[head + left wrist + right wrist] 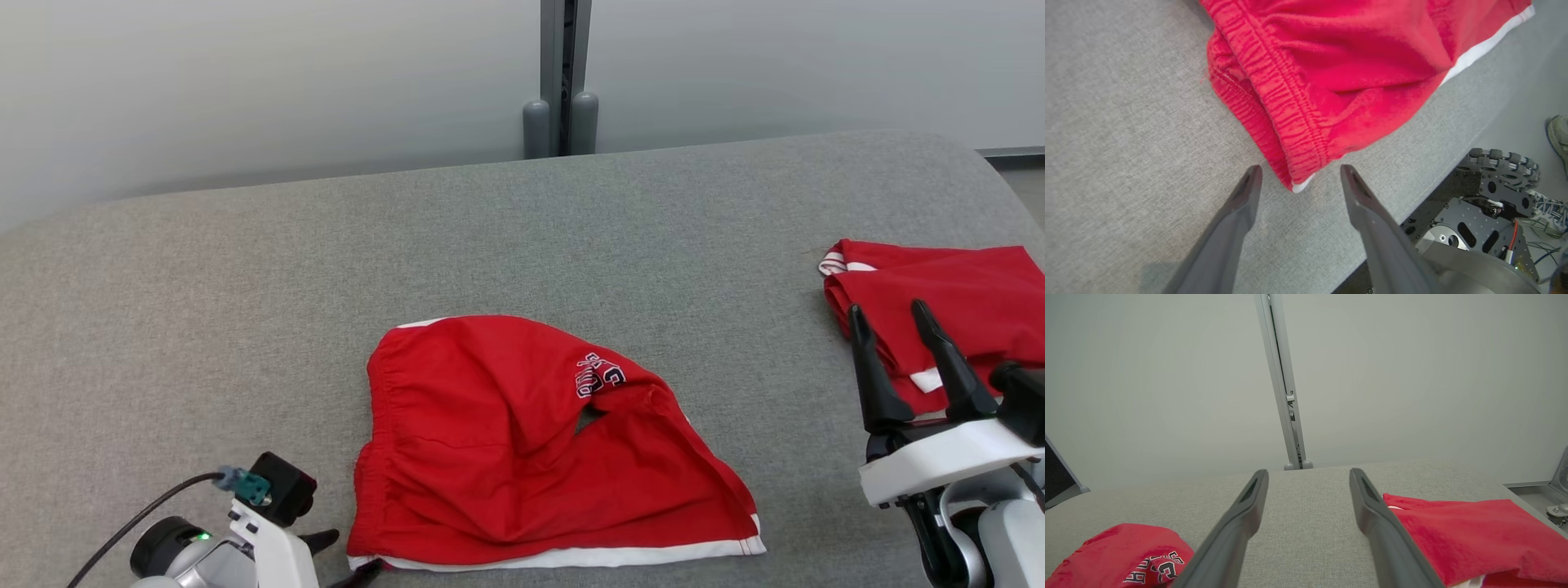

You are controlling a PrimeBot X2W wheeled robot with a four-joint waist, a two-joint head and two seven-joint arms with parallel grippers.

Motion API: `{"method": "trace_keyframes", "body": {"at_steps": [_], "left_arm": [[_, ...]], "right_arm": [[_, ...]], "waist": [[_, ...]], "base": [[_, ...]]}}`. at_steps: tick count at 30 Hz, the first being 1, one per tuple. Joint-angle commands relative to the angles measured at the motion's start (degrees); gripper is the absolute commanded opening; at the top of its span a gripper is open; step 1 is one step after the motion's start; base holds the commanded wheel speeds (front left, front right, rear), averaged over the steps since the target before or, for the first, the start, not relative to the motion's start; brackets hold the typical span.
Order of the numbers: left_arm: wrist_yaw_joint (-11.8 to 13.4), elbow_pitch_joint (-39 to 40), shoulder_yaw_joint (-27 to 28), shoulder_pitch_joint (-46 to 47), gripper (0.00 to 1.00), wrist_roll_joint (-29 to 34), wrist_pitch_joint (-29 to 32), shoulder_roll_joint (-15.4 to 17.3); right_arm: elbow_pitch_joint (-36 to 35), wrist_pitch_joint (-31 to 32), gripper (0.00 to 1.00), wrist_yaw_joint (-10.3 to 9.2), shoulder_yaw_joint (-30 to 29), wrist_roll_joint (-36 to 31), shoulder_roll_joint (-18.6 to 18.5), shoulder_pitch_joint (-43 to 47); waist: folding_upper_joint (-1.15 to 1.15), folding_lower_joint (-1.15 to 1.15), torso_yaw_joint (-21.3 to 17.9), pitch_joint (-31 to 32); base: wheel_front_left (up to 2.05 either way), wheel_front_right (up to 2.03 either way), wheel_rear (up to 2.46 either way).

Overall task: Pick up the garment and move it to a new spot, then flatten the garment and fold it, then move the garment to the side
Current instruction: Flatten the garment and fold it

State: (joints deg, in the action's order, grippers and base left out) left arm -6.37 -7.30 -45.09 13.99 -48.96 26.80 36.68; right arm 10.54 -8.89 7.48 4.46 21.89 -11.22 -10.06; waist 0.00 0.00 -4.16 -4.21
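Garment [531, 441], red and rumpled, lies at the front middle of the grey worktop [204, 286], with its white-trimmed hem close to the near edge. To your left the worktop is open, and so is the wide strip behind the garment, up to the wall post [561, 73]. Your left pincer [1298, 169] stands wide and holds nothing; the garment's waistband corner lies between its fingertips. Past the near edge you see the wheeled base [1494, 196] and a person's shoe [1557, 134] on the floor. Right of the garment, an open gap runs to a second red garment [963, 286], folded by the right edge. Your right pincer [886, 309] hovers wide and empty in front of it.
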Motion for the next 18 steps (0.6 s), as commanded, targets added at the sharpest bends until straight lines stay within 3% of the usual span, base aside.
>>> {"method": "trace_keyframes", "body": {"at_steps": [1,5,10,18], "left_arm": [[0.73,0.78,0.84,-0.83,1.0,-0.13,-0.96,0.84],[3.77,4.58,4.44,-2.66,1.0,0.34,-5.8,3.09],[11.09,9.57,10.72,-4.84,1.0,3.91,-16.47,4.88],[22.38,13.44,18.34,-10.33,1.0,6.6,-31.53,1.14]], "right_arm": [[0.21,0.12,1.0,0.02,-0.22,0.17,-0.55,0.04],[0.17,-0.16,1.0,0.02,-1.11,-0.17,-0.66,0.81],[-0.54,-1.14,1.0,0.02,-1.14,-0.39,-0.13,1.82],[-1.59,-3.85,1.0,0.02,-1.63,-1.22,1.42,3.75]], "waist": [[0.0,0.0,0.09,0.15],[0.0,0.0,0.78,0.99],[0.0,0.0,2.13,2.41],[0.0,0.0,3.67,4.34]], "base": [[0.0,0.0,0.0],[0.0,0.0,0.0],[0.0,0.0,0.0],[0.0,0.0,0.0]]}}
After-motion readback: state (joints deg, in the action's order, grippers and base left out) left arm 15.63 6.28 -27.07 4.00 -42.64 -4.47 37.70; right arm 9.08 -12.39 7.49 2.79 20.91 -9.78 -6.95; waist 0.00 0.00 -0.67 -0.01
